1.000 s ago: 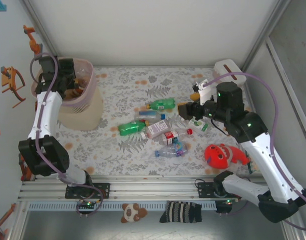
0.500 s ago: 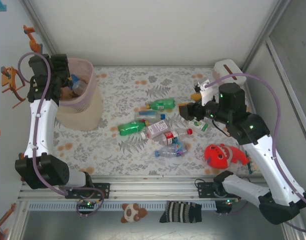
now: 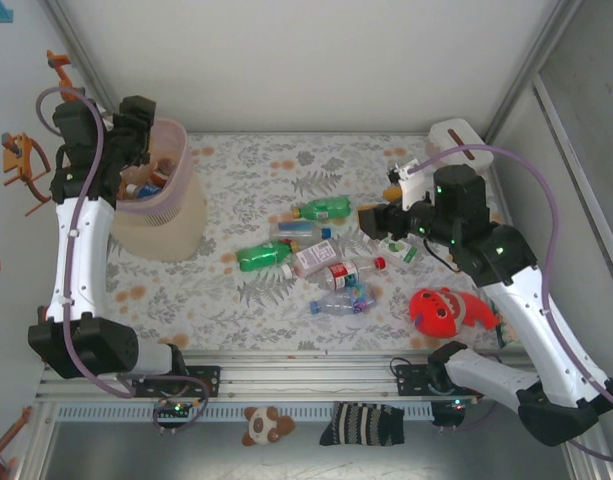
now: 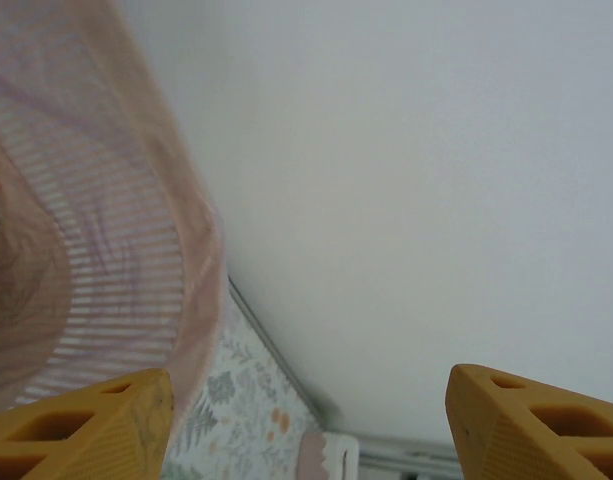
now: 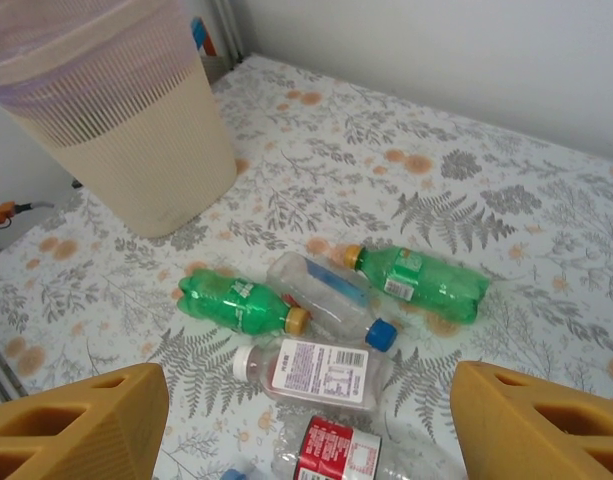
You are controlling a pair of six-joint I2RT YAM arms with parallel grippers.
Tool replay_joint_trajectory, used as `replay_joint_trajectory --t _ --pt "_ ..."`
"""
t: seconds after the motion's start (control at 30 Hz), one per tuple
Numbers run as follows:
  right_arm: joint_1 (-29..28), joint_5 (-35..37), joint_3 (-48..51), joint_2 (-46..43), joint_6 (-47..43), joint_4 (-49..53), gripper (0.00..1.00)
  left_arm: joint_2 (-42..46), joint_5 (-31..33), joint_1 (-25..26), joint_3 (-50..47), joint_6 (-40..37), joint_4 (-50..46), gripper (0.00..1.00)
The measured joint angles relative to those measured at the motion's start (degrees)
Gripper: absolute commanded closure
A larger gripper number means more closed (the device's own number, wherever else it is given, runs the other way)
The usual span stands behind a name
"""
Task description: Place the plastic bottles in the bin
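Several plastic bottles lie mid-table: two green ones (image 3: 324, 209) (image 3: 261, 256), a clear blue-capped one (image 3: 304, 231), a white-capped one (image 3: 321, 260), a red-labelled one (image 3: 351, 272) and a crushed one (image 3: 344, 300). The right wrist view shows the white-capped bottle (image 5: 316, 372) and a green bottle (image 5: 231, 300) below my right gripper (image 5: 308, 400), which is open and empty. From above, that gripper (image 3: 371, 222) hovers right of the pile. The pale-pink bin (image 3: 181, 160) stands far left with bottles (image 3: 144, 187) inside. My left gripper (image 3: 136, 128) is open and empty at the bin's far-left rim, with the bin wall (image 4: 96, 250) beside it.
A red round toy (image 3: 441, 310) lies at the near right. A white-pink tissue box (image 3: 461, 140) sits at the far right corner. A small bottle (image 3: 401, 250) lies just under the right arm. White walls close the back and sides.
My left gripper has lifted from over the bin's mouth and swung back toward its far-left rim, uncovering bottles inside, and its jaws have narrowed a little. The right arm has not moved.
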State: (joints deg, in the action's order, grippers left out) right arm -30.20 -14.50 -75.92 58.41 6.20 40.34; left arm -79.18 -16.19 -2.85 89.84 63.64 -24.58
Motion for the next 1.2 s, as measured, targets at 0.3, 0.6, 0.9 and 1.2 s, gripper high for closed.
replay_joint_trajectory --t 0.3,0.6,0.9,1.2 --pt "0.0 5.27 0.22 2.23 3.69 3.65 0.29 5.11 0.33 9.73 0.61 -14.75 -9.07 0.29" --pt "0.0 9.97 1.33 6.03 7.3 8.83 0.3 5.97 5.29 20.98 -2.49 -23.87 -16.44 0.3" --pt "0.0 12.83 1.53 15.93 -3.23 14.29 0.3 9.18 7.63 24.41 -10.25 -27.15 -18.75 0.28" --pt "0.0 18.21 -2.8 32.7 -16.46 17.53 0.3 13.9 7.19 24.63 -15.13 -28.72 -18.69 0.27"
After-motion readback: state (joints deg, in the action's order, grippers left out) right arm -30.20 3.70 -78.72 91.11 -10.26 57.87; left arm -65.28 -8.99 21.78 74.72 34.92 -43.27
